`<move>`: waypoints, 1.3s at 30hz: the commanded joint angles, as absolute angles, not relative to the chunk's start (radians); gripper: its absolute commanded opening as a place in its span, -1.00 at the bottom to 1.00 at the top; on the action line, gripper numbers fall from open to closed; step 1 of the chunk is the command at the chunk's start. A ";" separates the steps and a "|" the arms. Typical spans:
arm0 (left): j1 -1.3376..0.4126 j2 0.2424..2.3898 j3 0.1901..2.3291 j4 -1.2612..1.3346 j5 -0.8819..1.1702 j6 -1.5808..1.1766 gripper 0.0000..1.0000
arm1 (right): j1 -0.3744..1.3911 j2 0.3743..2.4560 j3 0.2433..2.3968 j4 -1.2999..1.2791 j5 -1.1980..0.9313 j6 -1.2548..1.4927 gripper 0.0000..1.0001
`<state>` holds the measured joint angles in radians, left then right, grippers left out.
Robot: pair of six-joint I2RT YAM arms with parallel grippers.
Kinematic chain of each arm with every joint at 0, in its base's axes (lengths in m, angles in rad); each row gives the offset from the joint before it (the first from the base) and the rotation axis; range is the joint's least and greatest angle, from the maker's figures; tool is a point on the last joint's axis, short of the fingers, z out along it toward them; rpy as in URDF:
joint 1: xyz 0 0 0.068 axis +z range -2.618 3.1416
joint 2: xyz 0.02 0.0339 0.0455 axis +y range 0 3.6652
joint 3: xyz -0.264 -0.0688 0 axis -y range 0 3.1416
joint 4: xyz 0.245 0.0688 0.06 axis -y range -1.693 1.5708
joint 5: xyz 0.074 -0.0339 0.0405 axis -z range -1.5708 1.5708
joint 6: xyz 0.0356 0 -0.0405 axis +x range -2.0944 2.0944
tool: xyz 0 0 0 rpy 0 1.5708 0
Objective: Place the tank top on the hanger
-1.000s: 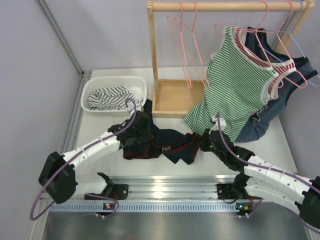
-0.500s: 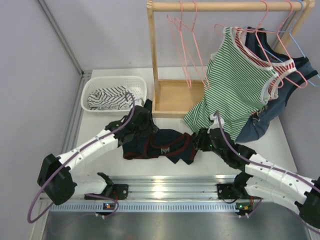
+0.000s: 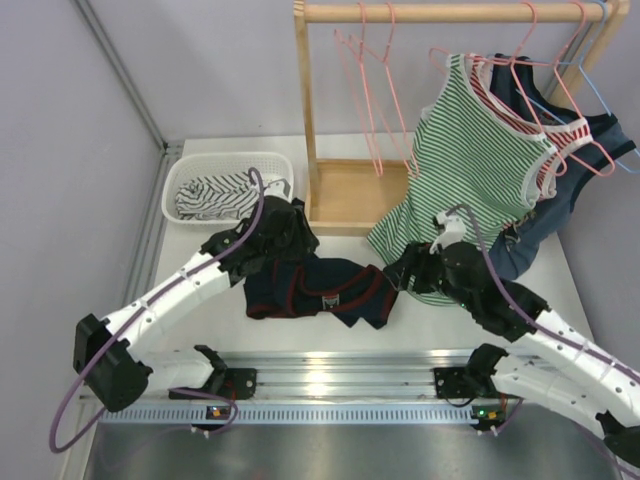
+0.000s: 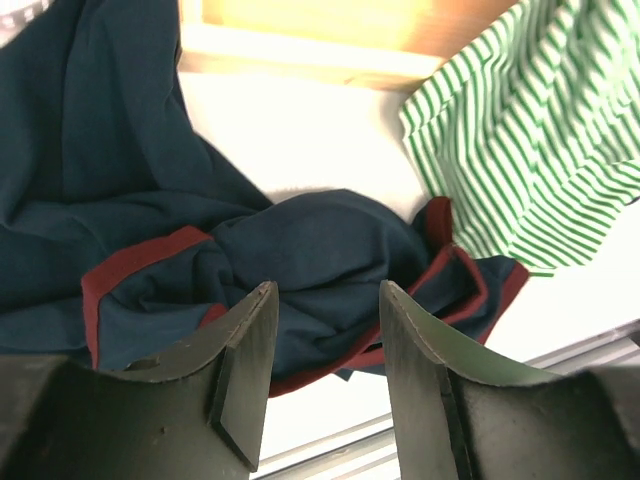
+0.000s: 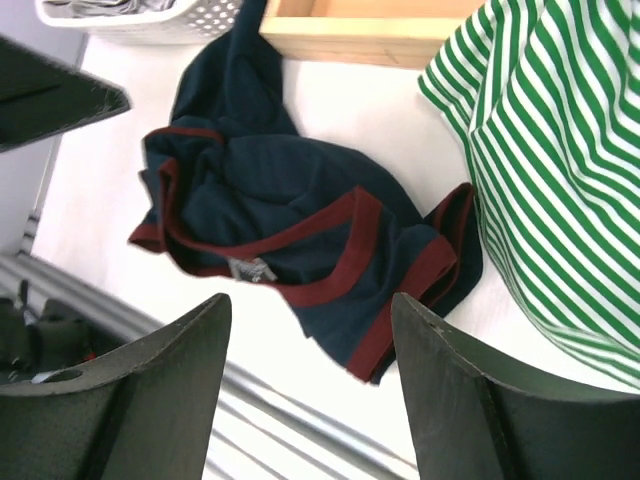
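Both jaws higher now, spread apart, above the crumpled tank top

White shells, black joints, purple cables on left arm, right arm; jaws dark, curved, matte.

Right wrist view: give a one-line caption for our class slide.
Open right gripper hovers above the crumpled navy, maroon-trimmed tank top on the white table, beside a green-striped top.
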<state>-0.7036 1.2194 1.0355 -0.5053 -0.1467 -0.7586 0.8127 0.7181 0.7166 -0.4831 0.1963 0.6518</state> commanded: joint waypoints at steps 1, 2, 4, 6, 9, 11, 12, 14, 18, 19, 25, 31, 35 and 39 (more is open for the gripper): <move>-0.703 1.181 1.109 -0.543 -0.138 -0.730 0.00 | 0.804 0.666 0.886 -0.587 0.159 0.595 0.31; -0.703 1.178 1.115 -0.549 -0.137 -0.727 0.00 | 0.804 0.664 0.926 -0.613 0.167 0.585 0.31; -0.704 1.166 1.137 -0.567 -0.135 -0.726 -0.01 | 0.804 0.672 1.012 -0.668 0.190 0.549 0.31; -0.704 1.152 1.155 -0.580 -0.135 -0.723 -0.01 | 0.804 0.719 1.139 -0.689 0.190 0.519 0.37; -0.704 1.134 1.173 -0.597 -0.135 -0.713 -0.01 | 0.804 0.859 1.320 -0.745 0.207 0.451 0.31; -0.703 1.121 1.184 -0.618 -0.140 -0.710 0.00 | 0.798 0.963 1.457 -0.773 0.225 0.402 0.29; -0.703 1.117 1.198 -0.627 -0.146 -0.703 -0.01 | 0.790 0.991 1.501 -0.773 0.222 0.368 0.29; -0.704 1.109 1.209 -0.646 -0.147 -0.698 -0.01 | 0.726 1.073 1.634 -0.767 0.192 0.338 0.32; -0.703 1.100 1.236 -0.667 -0.140 -0.692 -0.01 | 0.583 1.254 1.885 -0.804 0.025 0.287 0.30; -0.704 1.098 1.239 -0.669 -0.140 -0.690 -0.01 | 0.545 1.291 1.972 -0.808 0.008 0.282 0.29; -0.703 1.100 1.266 -0.693 -0.132 -0.677 -0.01 | 0.436 1.512 2.167 -0.807 -0.147 0.255 0.03; -0.703 1.097 1.273 -0.716 -0.132 -0.653 -0.01 | 0.400 1.614 2.238 -0.801 -0.155 0.186 -0.01; -0.703 1.094 1.276 -0.724 -0.141 -0.647 -0.01 | 0.397 1.647 2.261 -0.796 -0.133 0.161 -0.01; -0.703 1.091 1.270 -0.724 -0.144 -0.647 -0.01 | 0.397 1.661 2.261 -0.801 -0.114 0.141 -0.06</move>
